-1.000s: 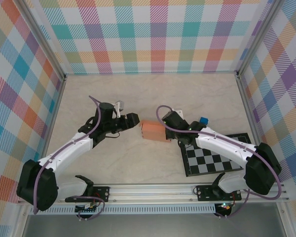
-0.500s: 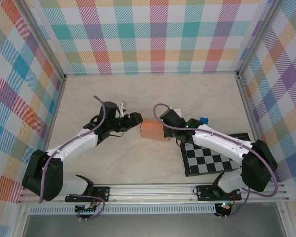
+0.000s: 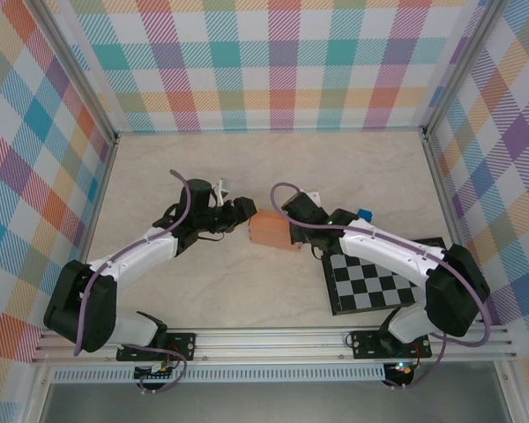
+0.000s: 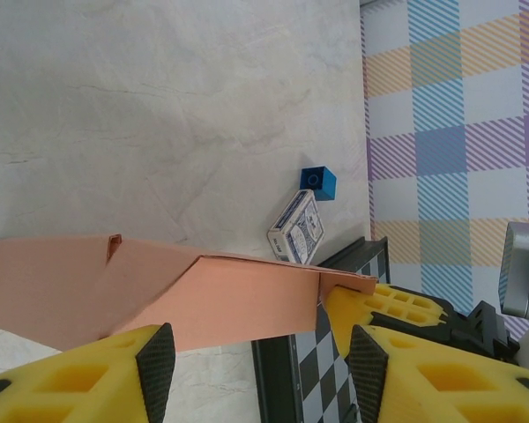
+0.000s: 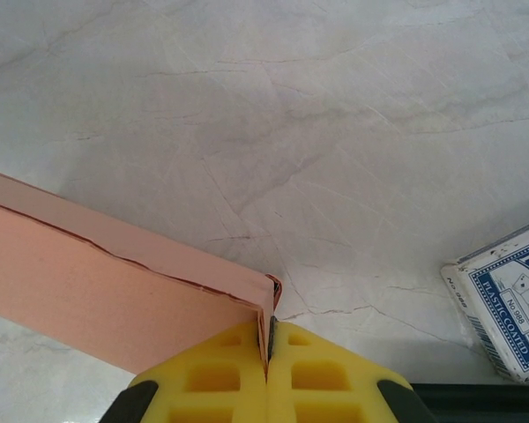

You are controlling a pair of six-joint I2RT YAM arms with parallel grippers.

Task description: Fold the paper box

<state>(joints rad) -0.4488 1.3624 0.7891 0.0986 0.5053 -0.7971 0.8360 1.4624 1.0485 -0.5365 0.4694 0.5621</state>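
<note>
The paper box is a salmon-orange, partly folded piece in the middle of the table. My right gripper is shut on its right end; in the right wrist view the yellow fingers pinch a folded edge of the box. My left gripper is at the box's left end. In the left wrist view its jaws stand open, and the box's lower panel reaches toward the gap without touching either pad.
A black-and-white checkered board lies right of the box, under the right arm. A blue cube and a deck of cards sit beyond the board's far corner. Plaid walls enclose three sides.
My left gripper has moved right, up to the box's left end, and its jaws have narrowed somewhat. The right gripper and the box have shifted slightly left and back.
</note>
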